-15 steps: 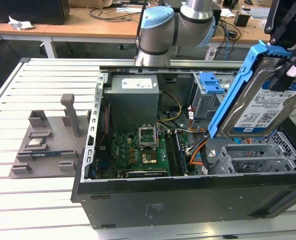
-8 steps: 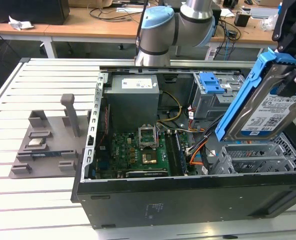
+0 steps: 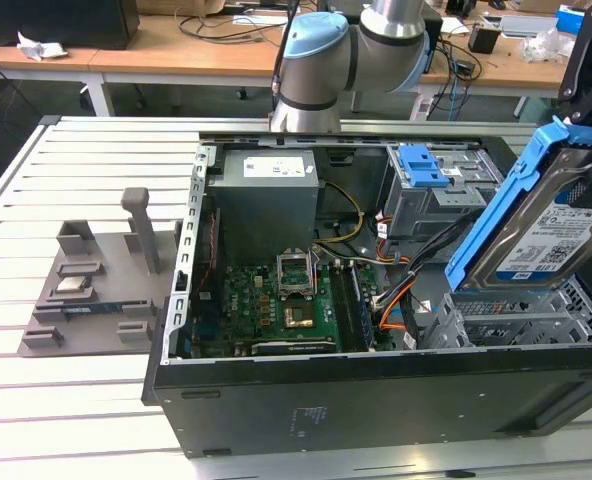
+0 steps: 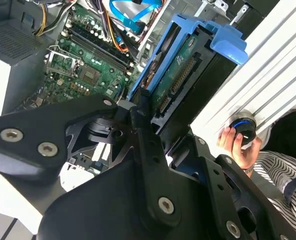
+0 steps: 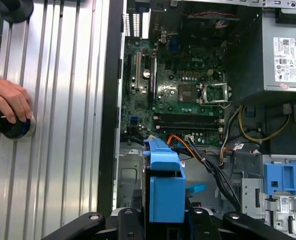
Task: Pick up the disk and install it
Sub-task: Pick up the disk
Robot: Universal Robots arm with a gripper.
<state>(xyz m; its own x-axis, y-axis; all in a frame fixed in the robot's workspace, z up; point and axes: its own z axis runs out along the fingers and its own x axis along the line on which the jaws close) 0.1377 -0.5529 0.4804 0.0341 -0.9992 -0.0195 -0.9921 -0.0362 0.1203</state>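
Hanging tilted at the exterior view's right, the disk [image 3: 551, 225] shows its silver face and blue-and-white label inside a bright blue bracket, its upper end raised toward the frame's upper right corner. It sits over a grey metal bay [image 3: 521, 320] in the corner of the open computer case [image 3: 376, 405]; whether its lower edge touches that bay cannot be told. In the second wrist view the black gripper [image 4: 158, 117] has its fingers [image 4: 138, 120] closed narrowly on one end of the disk, holding it by the bracket. Inside the case lie a green motherboard [image 3: 296, 300], a grey power supply [image 3: 266, 195] and a blue-latched drive cage [image 3: 431, 175], with orange and black cables [image 3: 401, 290] running between them. The case rests on a slatted aluminium table [image 3: 86, 165] whose long ribs run across the frame. On the exterior view's left, a grey fixture [image 3: 86, 290] with an upright post stands on those slats, right beside the case. The arm's blue-capped joint [image 3: 316, 45] rises behind the case at the upper centre. Beyond it, pale desks [image 3: 176, 55] carry tangled cables and dark equipment. In the first wrist view a person's hand [image 5: 8, 105] rests on a round black knob [image 5: 13, 127] set on the table, beside the case.
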